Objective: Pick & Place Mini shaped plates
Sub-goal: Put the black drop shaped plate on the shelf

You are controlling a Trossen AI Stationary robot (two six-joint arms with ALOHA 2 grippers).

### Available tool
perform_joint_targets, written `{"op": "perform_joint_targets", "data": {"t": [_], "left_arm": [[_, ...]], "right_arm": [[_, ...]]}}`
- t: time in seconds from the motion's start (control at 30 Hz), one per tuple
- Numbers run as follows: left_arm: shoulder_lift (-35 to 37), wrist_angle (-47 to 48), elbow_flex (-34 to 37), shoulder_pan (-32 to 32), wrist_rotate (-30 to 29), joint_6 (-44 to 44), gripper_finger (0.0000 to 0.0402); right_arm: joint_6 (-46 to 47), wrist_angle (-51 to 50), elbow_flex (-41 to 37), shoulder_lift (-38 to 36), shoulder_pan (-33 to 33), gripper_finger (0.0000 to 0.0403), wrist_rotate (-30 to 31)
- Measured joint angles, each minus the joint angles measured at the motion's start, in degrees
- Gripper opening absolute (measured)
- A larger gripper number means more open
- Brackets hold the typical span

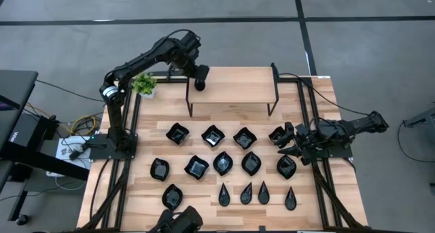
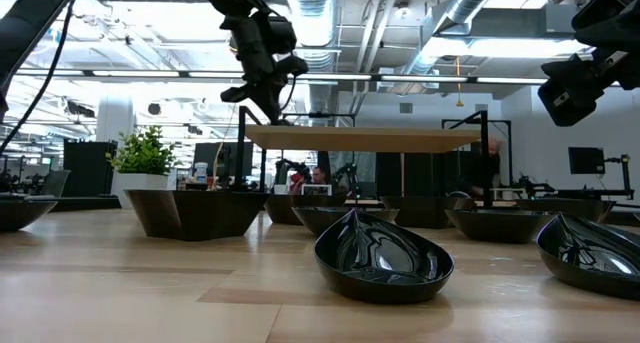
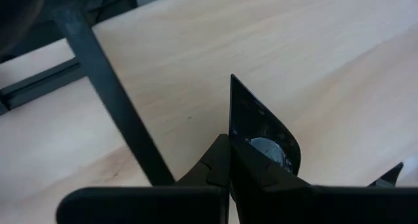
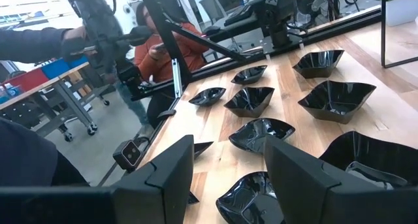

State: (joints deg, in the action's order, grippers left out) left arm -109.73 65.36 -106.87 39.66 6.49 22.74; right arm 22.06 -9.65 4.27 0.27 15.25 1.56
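My left gripper [image 1: 200, 83] reaches over the left end of the raised wooden shelf [image 1: 231, 85] at the table's far side, shut on a black teardrop plate [image 3: 261, 129]. In the low view it hangs just above the shelf top [image 2: 365, 138]. Several glossy black mini plates rest in rows on the table: wavy squares [image 1: 213, 135], leaf ovals [image 1: 223, 162] and teardrops [image 1: 246, 193]. My right gripper [image 1: 289, 141] hovers open at the table's right side, over the plates there [image 4: 258, 134]. My left gripper [image 3: 228, 159] pinches the teardrop plate between its two fingers at the wide rounded end [image 3: 251, 145]. The pointed tip [image 3: 232, 81] sticks out beyond the fingertips, over the shelf. Whether the plate touches the shelf I cannot tell.
A small green potted plant [image 1: 144, 83] stands at the far left corner, beside the shelf's black frame leg [image 3: 111, 93]. Black rails run along both sides of the table. A person in red sits beyond the table [image 4: 173, 44]. Most of the shelf top is bare wood.
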Motion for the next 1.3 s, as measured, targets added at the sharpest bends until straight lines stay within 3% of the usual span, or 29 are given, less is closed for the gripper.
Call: {"op": "perform_joint_targets", "data": {"t": [1.03,1.3], "left_arm": [[0.0,-4.4,3.6,-0.1,2.6,0.0,0.0005],[0.0,-4.4,3.6,0.2,2.6,0.0,0.0035]], "right_arm": [[1.9,0.0,0.0,0.0,0.0,0.0182,0.0],[2.0,0.0,0.0,0.0,0.0,0.0182,0.0]]}}
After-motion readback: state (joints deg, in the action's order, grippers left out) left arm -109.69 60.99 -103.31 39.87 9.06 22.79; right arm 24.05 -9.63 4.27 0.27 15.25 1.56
